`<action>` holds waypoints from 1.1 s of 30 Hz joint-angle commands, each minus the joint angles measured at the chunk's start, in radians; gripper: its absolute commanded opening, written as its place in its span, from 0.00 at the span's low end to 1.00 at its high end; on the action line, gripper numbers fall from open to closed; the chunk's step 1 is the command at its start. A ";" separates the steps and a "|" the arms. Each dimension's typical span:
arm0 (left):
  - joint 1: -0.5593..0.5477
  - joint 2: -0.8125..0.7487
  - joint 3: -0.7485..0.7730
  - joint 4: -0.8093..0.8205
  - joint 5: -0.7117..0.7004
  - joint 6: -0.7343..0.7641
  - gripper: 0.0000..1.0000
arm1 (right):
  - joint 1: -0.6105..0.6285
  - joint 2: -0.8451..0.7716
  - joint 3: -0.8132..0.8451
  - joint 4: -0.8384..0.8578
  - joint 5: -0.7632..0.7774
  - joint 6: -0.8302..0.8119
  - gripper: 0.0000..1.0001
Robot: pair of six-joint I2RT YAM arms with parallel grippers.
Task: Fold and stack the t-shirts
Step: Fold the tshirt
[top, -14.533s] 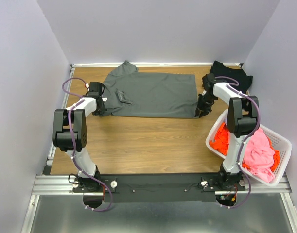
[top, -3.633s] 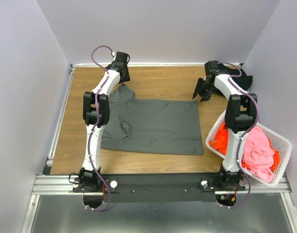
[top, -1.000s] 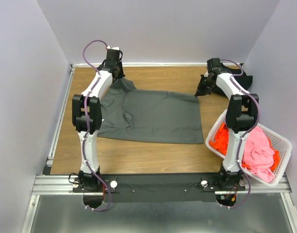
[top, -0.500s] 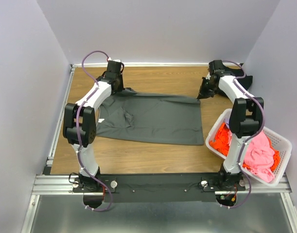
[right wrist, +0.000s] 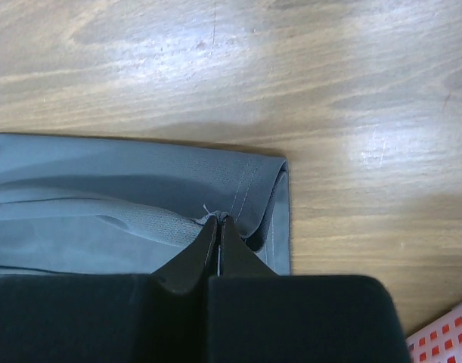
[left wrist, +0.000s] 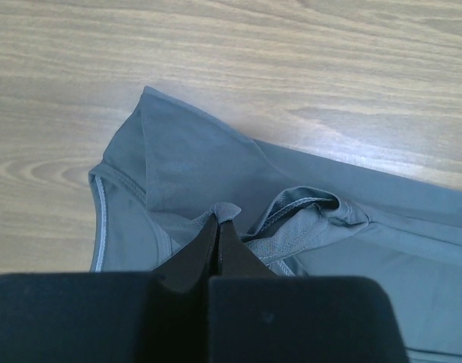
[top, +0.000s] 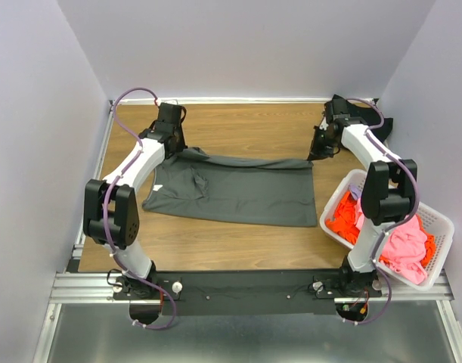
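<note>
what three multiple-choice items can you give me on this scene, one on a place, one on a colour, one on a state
1. Where on the table is the white basket?
A) far left corner
B) middle
C) right side, towards the near edge

2. What colour is the t-shirt spread on the table?
A) dark grey
B) orange
C) pink

3. How is the left claw?
A) open over bare wood
B) shut on the t-shirt
C) open inside the white basket

Answers:
1 C: the top view shows the basket at the right, close to the right arm's base.
2 A: the spread cloth is dark grey in all three views.
3 B: the left wrist view shows the claw pinched shut with grey cloth in it.
</note>
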 commanded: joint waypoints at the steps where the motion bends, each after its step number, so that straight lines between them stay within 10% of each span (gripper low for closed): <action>1: -0.005 -0.051 -0.031 -0.018 -0.035 -0.032 0.00 | 0.012 -0.049 -0.042 0.021 0.039 -0.021 0.03; 24: -0.022 -0.238 -0.265 -0.078 0.002 -0.100 0.00 | 0.038 -0.158 -0.192 0.041 0.075 -0.006 0.09; 33: -0.022 -0.426 -0.400 -0.145 0.019 -0.146 0.60 | 0.060 -0.361 -0.359 0.037 0.056 -0.009 0.46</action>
